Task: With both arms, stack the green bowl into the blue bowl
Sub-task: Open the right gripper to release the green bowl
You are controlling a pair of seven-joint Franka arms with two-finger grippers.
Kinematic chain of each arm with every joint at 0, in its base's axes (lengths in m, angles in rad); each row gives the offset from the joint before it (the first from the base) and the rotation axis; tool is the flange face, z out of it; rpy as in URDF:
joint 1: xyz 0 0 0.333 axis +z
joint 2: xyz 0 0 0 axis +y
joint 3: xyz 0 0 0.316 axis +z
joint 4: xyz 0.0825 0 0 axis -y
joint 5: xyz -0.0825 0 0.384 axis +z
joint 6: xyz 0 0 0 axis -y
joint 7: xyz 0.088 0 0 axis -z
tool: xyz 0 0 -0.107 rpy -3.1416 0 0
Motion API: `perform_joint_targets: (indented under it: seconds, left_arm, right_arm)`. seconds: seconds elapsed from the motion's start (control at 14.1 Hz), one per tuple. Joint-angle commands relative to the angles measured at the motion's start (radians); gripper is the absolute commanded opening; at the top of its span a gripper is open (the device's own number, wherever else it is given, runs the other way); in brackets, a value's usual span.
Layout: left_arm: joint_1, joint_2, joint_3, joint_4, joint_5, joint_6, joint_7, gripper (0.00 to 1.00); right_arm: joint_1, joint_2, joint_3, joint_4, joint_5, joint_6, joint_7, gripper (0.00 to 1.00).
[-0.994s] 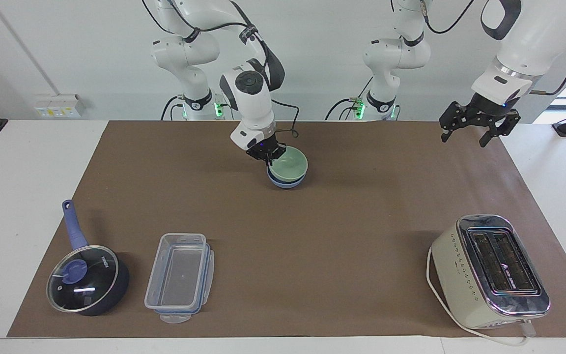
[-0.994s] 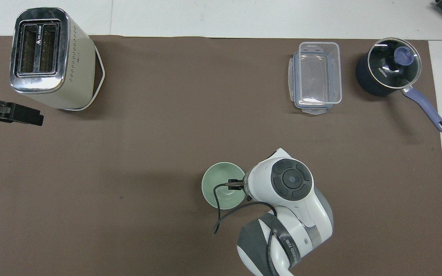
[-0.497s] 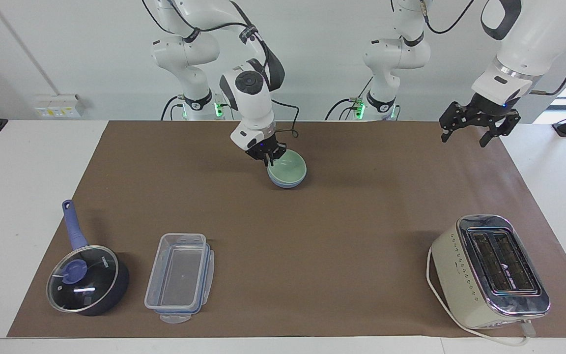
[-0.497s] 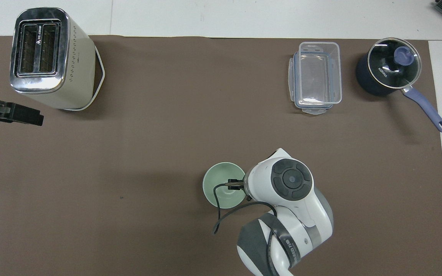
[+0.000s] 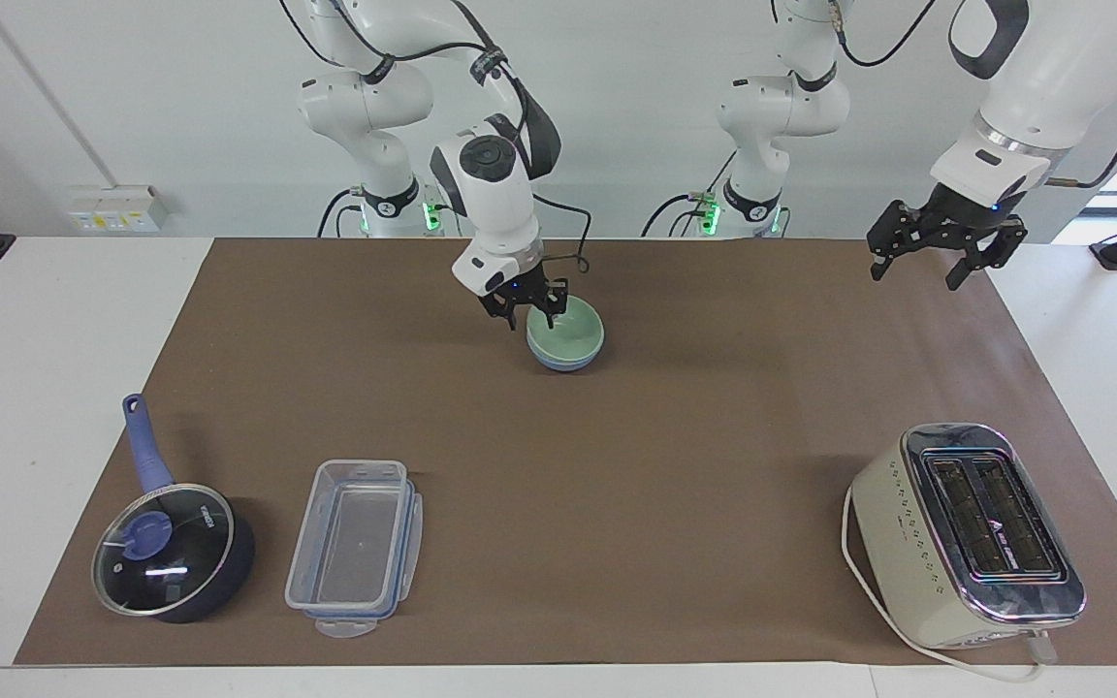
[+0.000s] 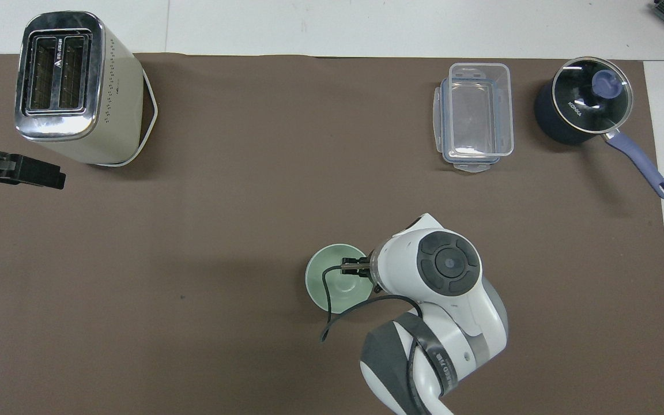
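The small round pale mint-green bowl (image 5: 566,337) now sits nested in the small round periwinkle-blue bowl (image 5: 564,362) near the robots' edge of the brown mat, settled lower than a second ago, so the stacking looks done. The right gripper (image 5: 525,308), at the green bowl's ten o'clock rim in the facing view, has let go: its fingers are spread, holding nothing. At three o'clock, the left gripper (image 5: 941,254) waits in the air, wide open and empty.
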Motion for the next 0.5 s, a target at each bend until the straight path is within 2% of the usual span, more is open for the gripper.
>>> perform_joint_targets:
  seconds: [0.0,0.43]
  left_arm:
    - [0.013,-0.001,-0.009,0.016,0.019,-0.02,0.006,1.0]
    - [0.013,-0.001,-0.009,0.015,0.018,-0.023,0.006,1.0]
  right_arm:
    - [-0.047,0.006,-0.001,0.047,-0.009,-0.001,-0.036,1.0]
    - [-0.161,-0.025,-0.001,0.122,-0.118,-0.051,-0.042,1.0]
